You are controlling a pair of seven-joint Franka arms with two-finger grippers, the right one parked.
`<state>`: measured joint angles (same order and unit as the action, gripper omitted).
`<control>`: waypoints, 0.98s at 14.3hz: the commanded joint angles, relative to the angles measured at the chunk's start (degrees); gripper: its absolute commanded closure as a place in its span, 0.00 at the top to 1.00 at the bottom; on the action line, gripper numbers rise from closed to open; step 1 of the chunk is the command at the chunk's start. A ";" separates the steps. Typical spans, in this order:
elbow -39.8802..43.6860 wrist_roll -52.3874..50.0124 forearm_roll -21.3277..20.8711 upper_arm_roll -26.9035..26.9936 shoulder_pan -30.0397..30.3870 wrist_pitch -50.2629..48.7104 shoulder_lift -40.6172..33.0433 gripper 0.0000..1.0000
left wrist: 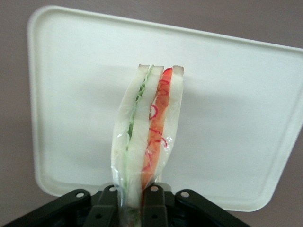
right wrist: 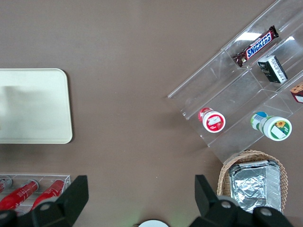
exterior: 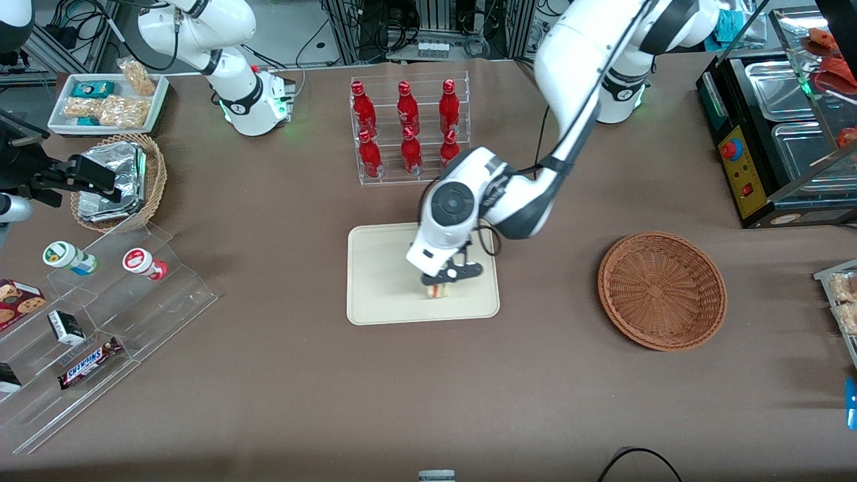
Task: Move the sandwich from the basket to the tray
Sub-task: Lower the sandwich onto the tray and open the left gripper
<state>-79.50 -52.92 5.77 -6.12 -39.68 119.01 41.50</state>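
We have the sandwich [left wrist: 147, 127] grasped edge-on in the gripper [exterior: 444, 278], whose jaws are clenched on it, low over the tray [exterior: 375, 281]. The basket [exterior: 661, 289] lies empty. What is left, we judge, is lowering and releasing.

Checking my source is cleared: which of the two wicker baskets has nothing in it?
The wide, shallow reddish-brown wicker basket toward the working arm's end; the smaller tan basket holds foil packets. The gripper holds the wrapped triangular sandwich over the cream rectangular tray.
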 commanded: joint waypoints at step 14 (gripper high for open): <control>1.10 -10.10 -4.80 1.72 -4.00 -1.90 -2.19 1.00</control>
<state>-77.36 -61.52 2.17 -5.40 -43.30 121.78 43.43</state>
